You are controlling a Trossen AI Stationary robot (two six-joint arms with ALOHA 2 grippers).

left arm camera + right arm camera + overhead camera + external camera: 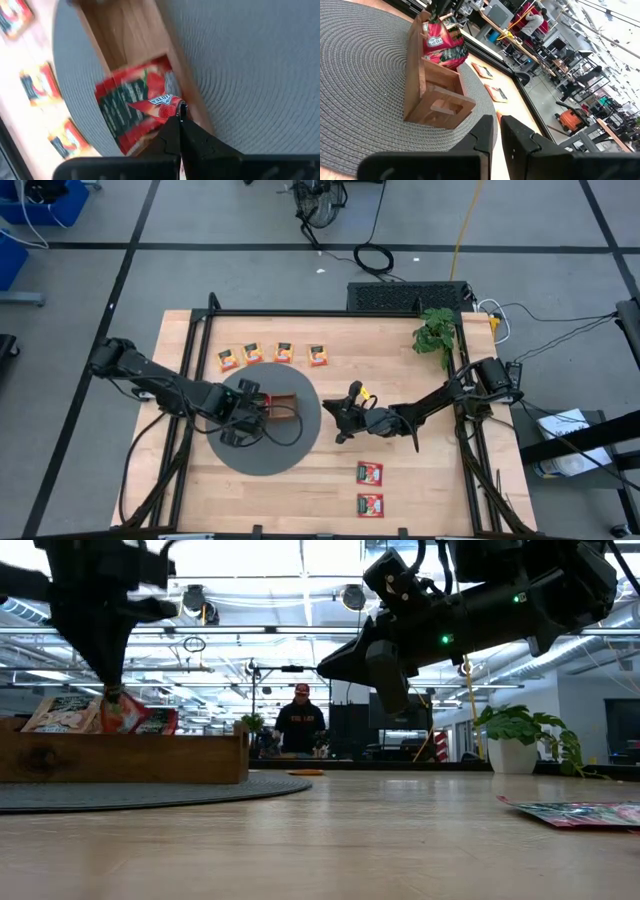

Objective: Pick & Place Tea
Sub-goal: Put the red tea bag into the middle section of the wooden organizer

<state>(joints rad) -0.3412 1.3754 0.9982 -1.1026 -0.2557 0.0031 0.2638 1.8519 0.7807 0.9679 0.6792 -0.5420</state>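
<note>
Paper-thin and light, the red tea packet looks pliable, so pinching one corner or edge seems the best hold. The left gripper does that: its fingers are closed on the packet's corner, and the packet hangs just below the tips, inside the end compartment of the wooden tray. It stands on edge and tilted, its flat faces along the compartment wall. The right gripper hovers beside the tray, nearly closed, holding nothing.
</note>
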